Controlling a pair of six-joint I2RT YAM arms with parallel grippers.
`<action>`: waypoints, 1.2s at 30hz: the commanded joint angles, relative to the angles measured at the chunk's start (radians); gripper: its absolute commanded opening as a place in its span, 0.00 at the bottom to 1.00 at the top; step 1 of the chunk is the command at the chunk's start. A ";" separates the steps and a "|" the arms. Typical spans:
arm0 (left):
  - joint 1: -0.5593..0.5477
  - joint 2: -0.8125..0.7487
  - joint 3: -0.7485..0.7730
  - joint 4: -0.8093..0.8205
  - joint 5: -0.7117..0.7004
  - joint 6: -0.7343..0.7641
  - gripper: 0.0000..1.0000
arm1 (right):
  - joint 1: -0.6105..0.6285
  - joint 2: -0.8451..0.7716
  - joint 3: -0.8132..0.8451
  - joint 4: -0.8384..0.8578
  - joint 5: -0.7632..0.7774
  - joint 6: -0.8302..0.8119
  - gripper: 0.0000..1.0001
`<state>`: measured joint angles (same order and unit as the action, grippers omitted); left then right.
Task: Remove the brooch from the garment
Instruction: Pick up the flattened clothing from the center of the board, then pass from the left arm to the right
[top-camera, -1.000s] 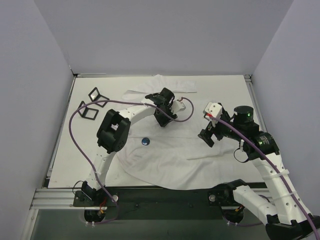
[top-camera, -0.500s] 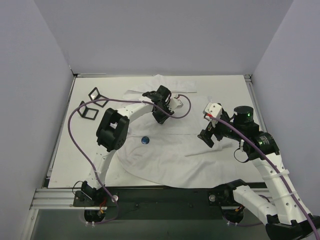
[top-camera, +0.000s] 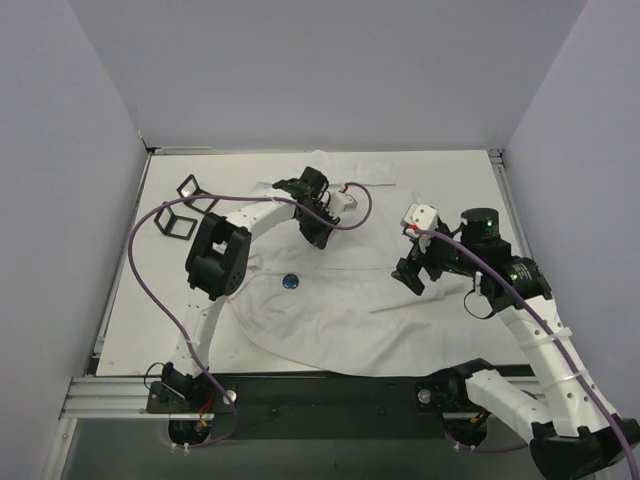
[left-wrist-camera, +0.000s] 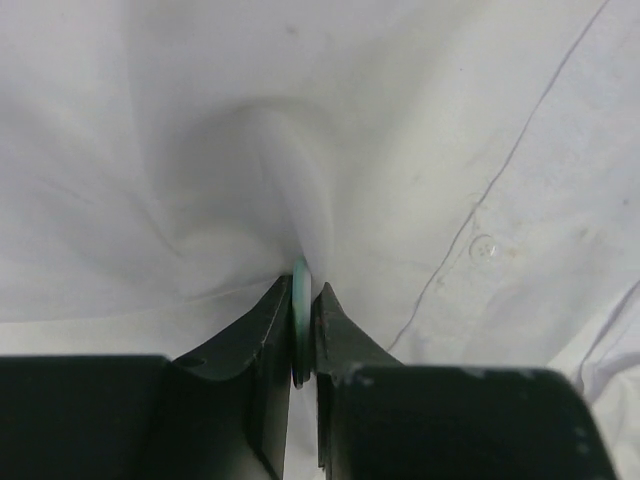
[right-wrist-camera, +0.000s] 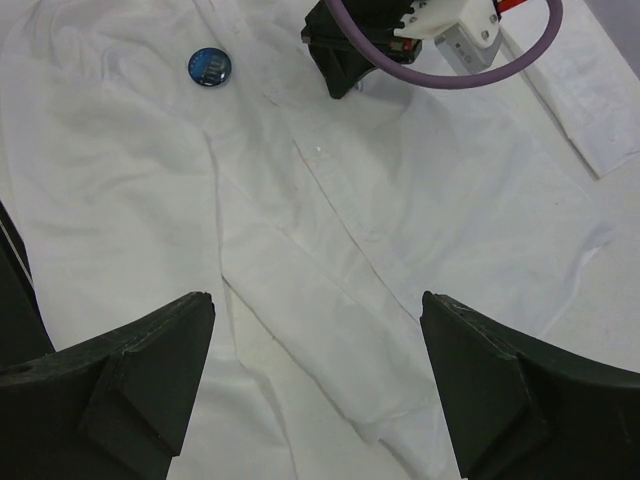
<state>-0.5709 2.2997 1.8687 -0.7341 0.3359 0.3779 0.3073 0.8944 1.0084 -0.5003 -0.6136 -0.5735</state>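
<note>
The left pincer (left-wrist-camera: 301, 305) is clamped on a fabric fold at the shirt's (top-camera: 350, 310) 12 o'clock, a blue badge (top-camera: 290, 281) at its 7 o'clock; the right pincer (right-wrist-camera: 315, 305) gapes wide, empty

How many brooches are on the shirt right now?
1 sure: the blue brooch on the garment, left of centre. The left gripper pinches a fabric fold.

One garment (top-camera: 400, 320), one blue badge (top-camera: 290, 281), two black square frames (top-camera: 187, 187).
</note>
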 joint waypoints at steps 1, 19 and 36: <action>0.028 -0.086 -0.063 0.002 0.193 0.013 0.13 | 0.001 0.089 0.064 0.006 -0.083 -0.002 0.86; 0.104 -0.315 -0.256 0.255 0.525 -0.020 0.05 | -0.105 0.474 0.087 0.574 -0.436 0.415 0.68; 0.112 -0.350 -0.279 0.300 0.657 -0.062 0.05 | -0.045 0.736 0.082 0.809 -0.423 0.488 0.64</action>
<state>-0.4622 2.0216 1.5909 -0.4915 0.9165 0.3241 0.2443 1.5978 1.0756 0.2092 -1.0035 -0.0711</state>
